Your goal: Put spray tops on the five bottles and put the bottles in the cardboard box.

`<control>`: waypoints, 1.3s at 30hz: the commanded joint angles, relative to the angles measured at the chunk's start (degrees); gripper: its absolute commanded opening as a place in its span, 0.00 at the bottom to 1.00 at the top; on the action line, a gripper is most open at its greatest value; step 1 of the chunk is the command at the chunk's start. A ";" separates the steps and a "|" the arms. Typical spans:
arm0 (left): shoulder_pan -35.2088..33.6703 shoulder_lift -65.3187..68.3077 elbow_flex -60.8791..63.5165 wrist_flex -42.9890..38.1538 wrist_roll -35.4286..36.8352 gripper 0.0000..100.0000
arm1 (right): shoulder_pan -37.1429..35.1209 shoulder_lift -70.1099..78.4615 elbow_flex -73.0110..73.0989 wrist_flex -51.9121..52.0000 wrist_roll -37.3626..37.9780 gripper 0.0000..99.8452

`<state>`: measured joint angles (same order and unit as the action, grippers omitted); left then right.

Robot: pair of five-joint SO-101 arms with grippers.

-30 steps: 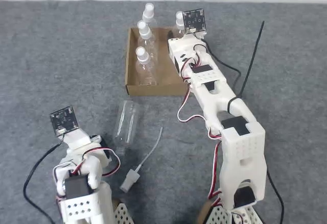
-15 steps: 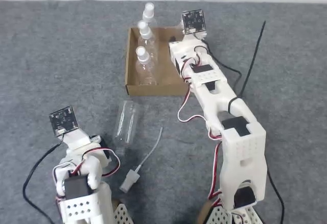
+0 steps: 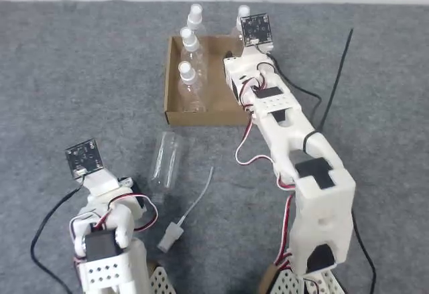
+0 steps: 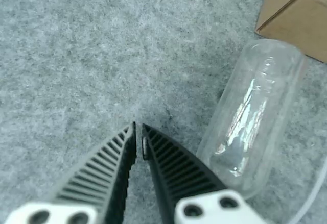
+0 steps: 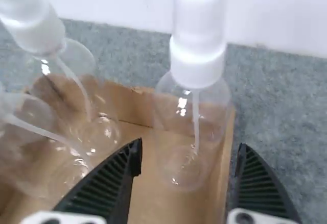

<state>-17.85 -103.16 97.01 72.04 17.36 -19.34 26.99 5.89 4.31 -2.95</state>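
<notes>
The fourth bottle (image 5: pixel 196 96) has slid farther back and stands in the far right corner of the box (image 3: pixel 201 115), my right claw (image 5: pixel 187 150) spread wide around it. One left: the bare bottle (image 3: pixel 165 163) by my closed left claw (image 4: pixel 139 129).

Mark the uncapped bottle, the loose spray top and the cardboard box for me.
uncapped bottle (image 3: pixel 165 163), high view, middle of its clear body.
loose spray top (image 3: pixel 170 236), high view, its white head.
cardboard box (image 3: pixel 201 117), high view, its near wall.
</notes>
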 commanded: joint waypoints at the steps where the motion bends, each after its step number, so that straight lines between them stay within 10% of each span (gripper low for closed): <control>1: -0.18 -1.14 -0.48 0.18 -0.18 0.01 | 0.40 -11.47 3.69 0.31 -0.18 0.24; 25: -0.18 -1.14 -0.48 0.18 -0.18 0.01 | 0.40 -33.54 25.32 0.48 -0.18 0.24; 39: -0.18 -1.14 -0.48 0.18 -0.18 0.01 | -4.79 -44.62 26.02 20.97 -0.35 0.24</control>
<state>-17.85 -103.16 97.01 72.04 17.36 -22.15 -12.04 32.70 21.80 -2.95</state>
